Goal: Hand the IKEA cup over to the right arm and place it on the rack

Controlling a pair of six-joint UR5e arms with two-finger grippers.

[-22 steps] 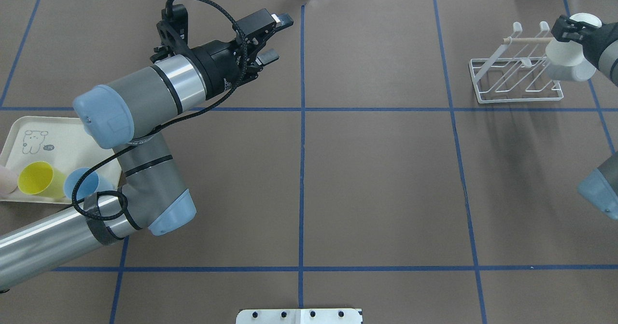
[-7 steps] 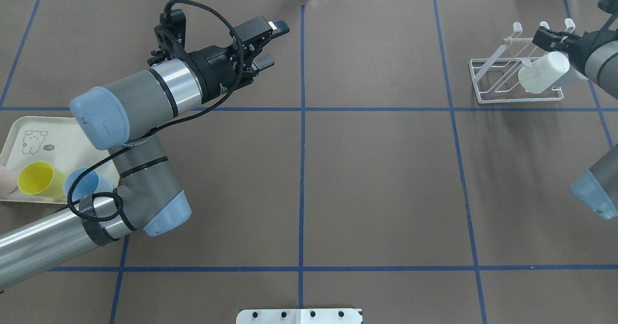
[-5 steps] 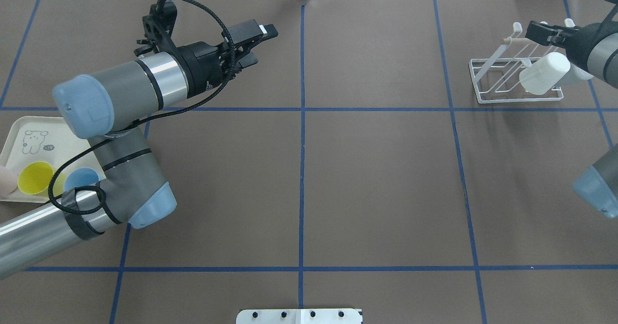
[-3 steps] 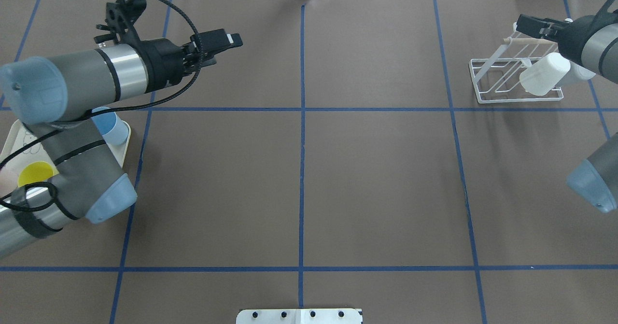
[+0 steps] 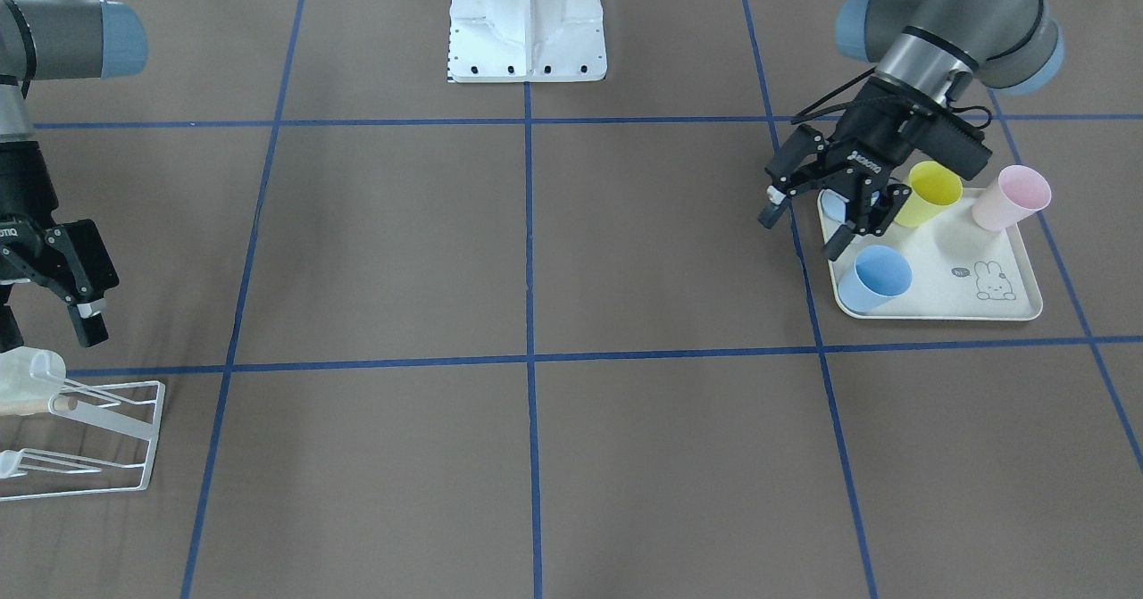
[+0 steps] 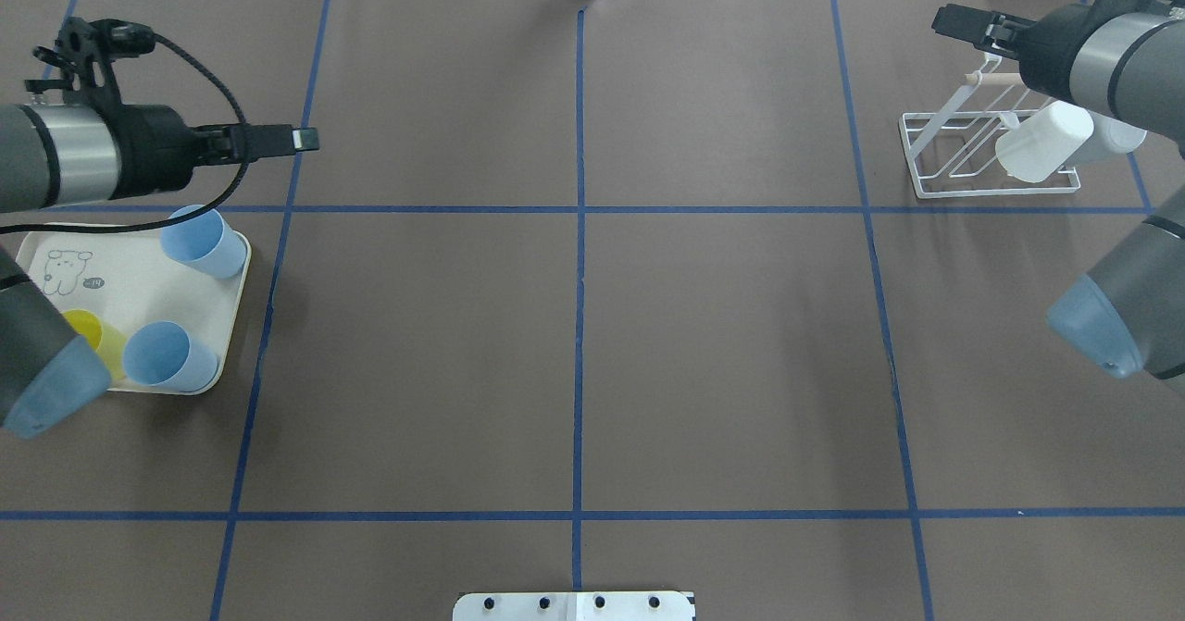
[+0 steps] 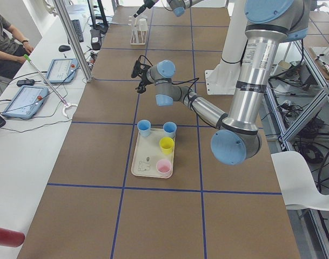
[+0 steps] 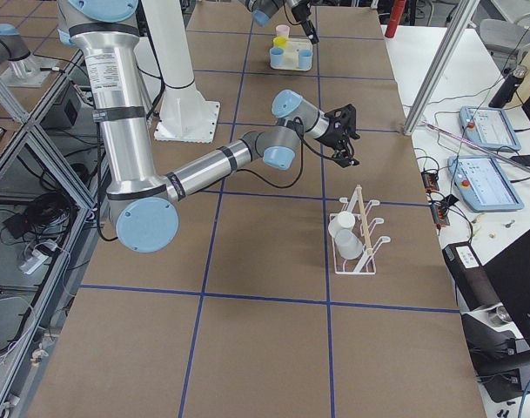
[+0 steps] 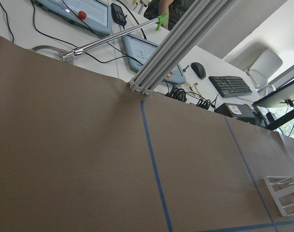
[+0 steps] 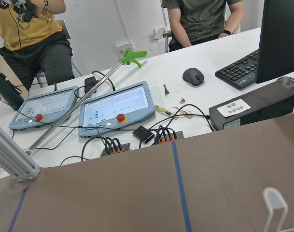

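Rt gripper (image 5: 46,335) body: "…OTIQ" logo, partly cut off; tray (image 5: 929,301) bubble txt illegible.

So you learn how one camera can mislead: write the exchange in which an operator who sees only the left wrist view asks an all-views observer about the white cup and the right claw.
Operator: I see only a corner of the rack. Where is the white cup?
Observer: The white cup sits tilted on the rack.
Operator: Does the right claw hold it?
Observer: No. The right claw is open and apart from the cup.
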